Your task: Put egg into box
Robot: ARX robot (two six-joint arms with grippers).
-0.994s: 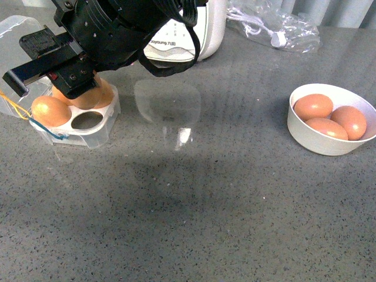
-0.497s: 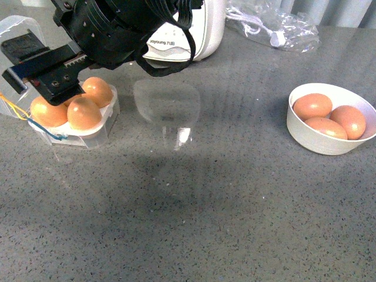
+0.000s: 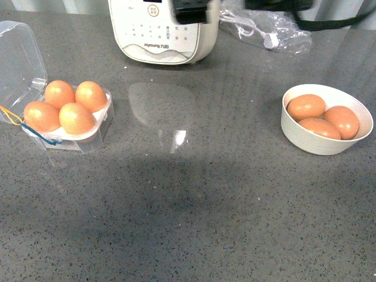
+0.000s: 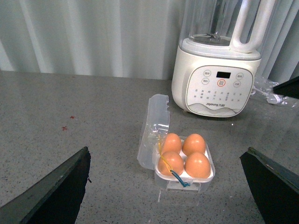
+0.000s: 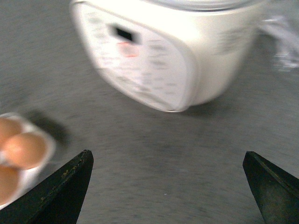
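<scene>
On the grey speckled counter (image 3: pixel 194 205), well to the robot's left, the box (image 3: pixel 97 136) stands with its clear domed lid (image 3: pixel 20 56) thrown back, away from the bowl. All four of its cells are filled. The egg (image 3: pixel 77 118) sits in the near cell on the side toward the bowl, touching its neighbours, with three more brown eggs (image 3: pixel 60 93) in the other cells. A blue elastic band (image 3: pixel 44 136) trails over the near edge of the box, and a yellow one (image 3: pixel 12 113) lies by the hinge.

Well apart on the right, a round white bowl (image 3: pixel 305 141) holds three further eggs (image 3: pixel 306 107). A white Joyoung blender (image 3: pixel 164 29) stands at the back, and a crumpled plastic bag (image 3: pixel 282 29) lies beside it.

From the left wrist view, the left gripper (image 4: pixel 167 149) is spread wide. Its dark fingers (image 4: pixel 56 191) show only at the two lower corners, with nothing between them, and it sits back from the box, touching nothing. The right wrist view is blurred, yet the right gripper (image 5: pixel 168 152) is likewise wide apart and empty, facing the blender. Eggs in something white show at that view's edge, too blurred to tell which holder.
</scene>
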